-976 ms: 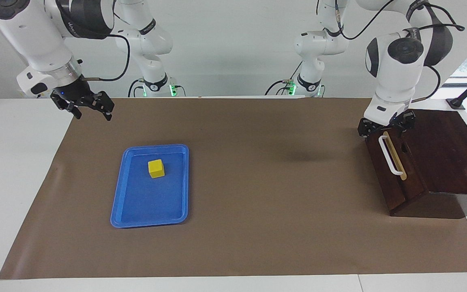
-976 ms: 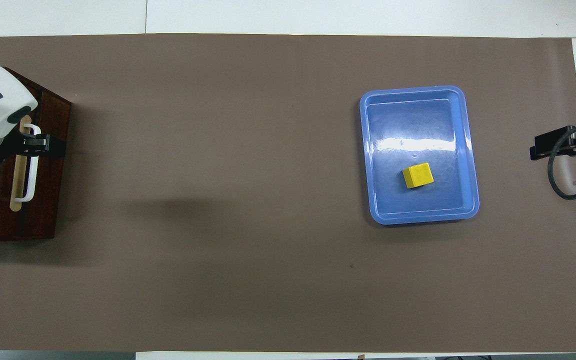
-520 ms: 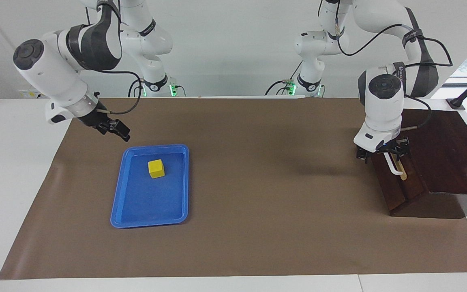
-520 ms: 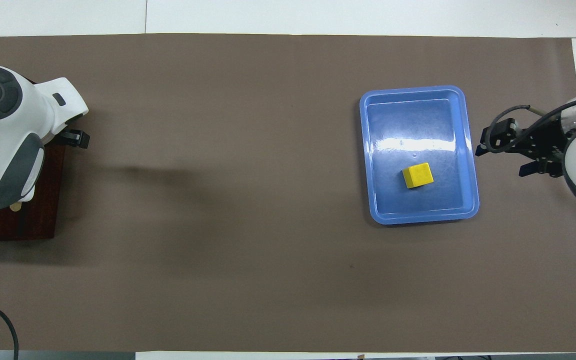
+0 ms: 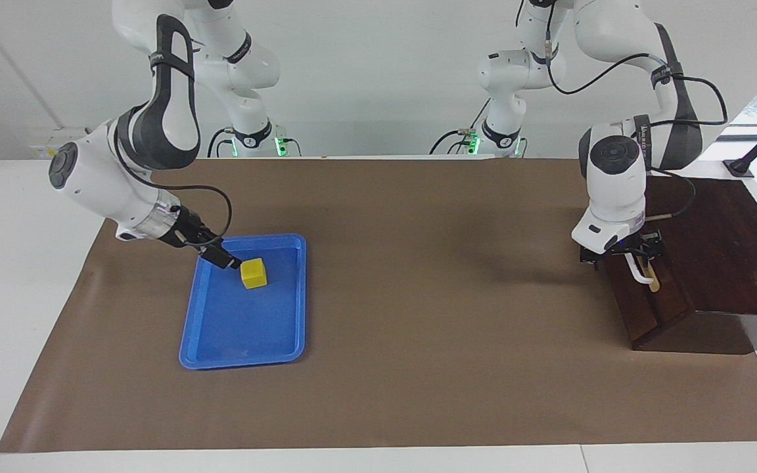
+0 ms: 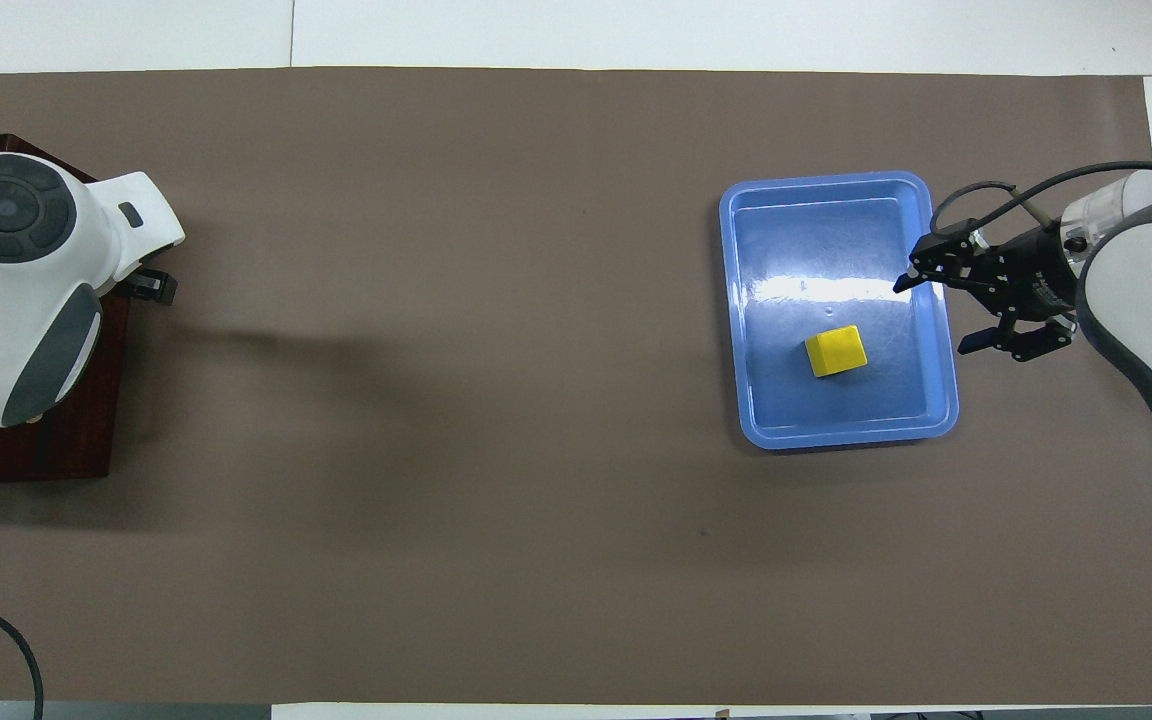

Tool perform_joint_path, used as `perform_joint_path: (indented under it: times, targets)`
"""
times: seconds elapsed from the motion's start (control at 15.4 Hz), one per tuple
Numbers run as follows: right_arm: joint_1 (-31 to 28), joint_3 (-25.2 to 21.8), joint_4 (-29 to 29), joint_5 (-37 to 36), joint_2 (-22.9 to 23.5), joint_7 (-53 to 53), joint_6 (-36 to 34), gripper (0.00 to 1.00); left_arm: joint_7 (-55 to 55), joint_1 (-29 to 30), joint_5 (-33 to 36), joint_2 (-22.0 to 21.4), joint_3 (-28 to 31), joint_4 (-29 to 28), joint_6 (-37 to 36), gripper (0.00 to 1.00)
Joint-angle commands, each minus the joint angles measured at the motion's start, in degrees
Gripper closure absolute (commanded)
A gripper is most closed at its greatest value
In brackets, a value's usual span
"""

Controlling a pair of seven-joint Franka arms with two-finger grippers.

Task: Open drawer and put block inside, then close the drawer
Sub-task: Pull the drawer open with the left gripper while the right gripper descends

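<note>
**On the blue tray: block sits loose, right claw spread over the tray edge**

Your landmark is the blue tray (image 5: 245,328), lying on the brown mat (image 6: 536,400) toward the right arm's end of the surface. The block (image 5: 253,273) rests inside the tray, in the half nearer the robots, nothing gripping it.

Your right claw (image 6: 936,312) hangs over the tray's rim at the right arm's end, fingers spread wide. One fingertip (image 6: 904,284) shows over the tray floor, the other outside the rim. In the facing view the tips sit just beside the block; you can't confirm contact from either view.

Well apart from the tray, at the left arm's end of the surface, stands the dark wooden box (image 5: 713,249) with the drawer (image 5: 648,302). The drawer front looks flush with the box, so read it as not pulled out. Your left claw (image 5: 621,253) is down at the white handle (image 5: 640,274), at the end of the bar farther from the robots. That claw is spread, not clamped on the bar.
</note>
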Motion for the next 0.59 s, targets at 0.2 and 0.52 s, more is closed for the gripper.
perform_joint_path:
  times: [0.2, 0.52]
  targets:
    - [-4.15, 0.17, 1.10, 8.65, 7.40, 1.23, 0.14, 0.00, -4.15, -0.21, 1.49, -1.10, -0.14, -4.27, 3.36, 0.00]
    - [-4.42, 0.00, 0.31, 9.37, 9.16, 2.20, -4.08, 0.00, -18.03, -4.42, 0.88, 0.48, -0.41, -2.87, 5.74, 0.00]
